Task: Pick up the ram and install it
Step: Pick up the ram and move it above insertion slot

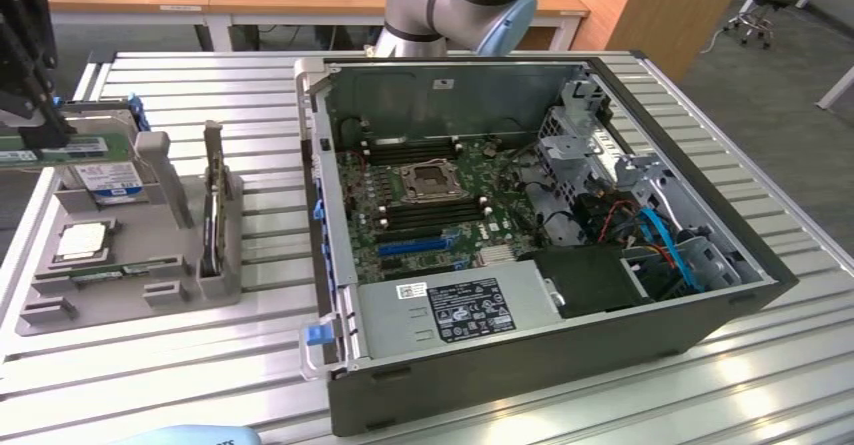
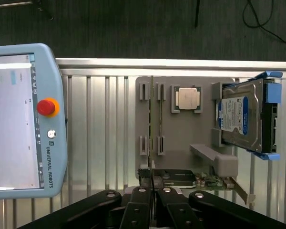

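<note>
The ram (image 1: 80,151) hangs on edge, pinched between the gripper's (image 2: 153,193) nearly closed jaws. It is well apart from the case (image 1: 534,365), on the exterior view's left, above the tray (image 1: 174,290) that lies beside the case. It looks light and stiff but fragile: a thin board with small chips. The flat faces are the place to hold it, and a hard squeeze or sideways knock could crack it. The case lies open on top. Inside it the slots (image 1: 414,148) sit close around the socket (image 1: 430,180), with cables (image 1: 667,245) farther off. The case's raised wall stands between ram and slots, while the room above the case looks free.
</note>
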Tool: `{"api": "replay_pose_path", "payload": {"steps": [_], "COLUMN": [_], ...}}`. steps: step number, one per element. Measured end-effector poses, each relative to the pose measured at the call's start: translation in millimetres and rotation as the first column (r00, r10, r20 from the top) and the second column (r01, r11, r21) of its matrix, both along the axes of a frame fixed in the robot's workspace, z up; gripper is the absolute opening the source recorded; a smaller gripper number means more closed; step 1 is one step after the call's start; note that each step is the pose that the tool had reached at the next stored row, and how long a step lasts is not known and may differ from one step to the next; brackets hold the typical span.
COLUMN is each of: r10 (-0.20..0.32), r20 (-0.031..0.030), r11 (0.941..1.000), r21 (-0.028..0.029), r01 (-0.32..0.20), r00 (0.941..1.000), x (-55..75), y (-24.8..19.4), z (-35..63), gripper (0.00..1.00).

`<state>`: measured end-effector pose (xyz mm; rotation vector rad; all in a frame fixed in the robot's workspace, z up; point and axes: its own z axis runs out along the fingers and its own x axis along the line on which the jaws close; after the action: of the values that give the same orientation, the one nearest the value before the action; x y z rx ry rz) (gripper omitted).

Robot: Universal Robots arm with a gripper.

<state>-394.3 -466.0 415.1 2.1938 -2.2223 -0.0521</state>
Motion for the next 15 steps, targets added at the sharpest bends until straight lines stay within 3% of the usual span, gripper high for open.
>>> {"api": "replay_pose_path", "payload": {"steps": [15], "r10": [0.0], "r20": [0.0], "r11": [1.0], "r21": [0.0], "r01": [0.0], "r00": [1.0], "x": [25.8], "y": [0.0], "z": [0.0], "gripper": [0.12]}}
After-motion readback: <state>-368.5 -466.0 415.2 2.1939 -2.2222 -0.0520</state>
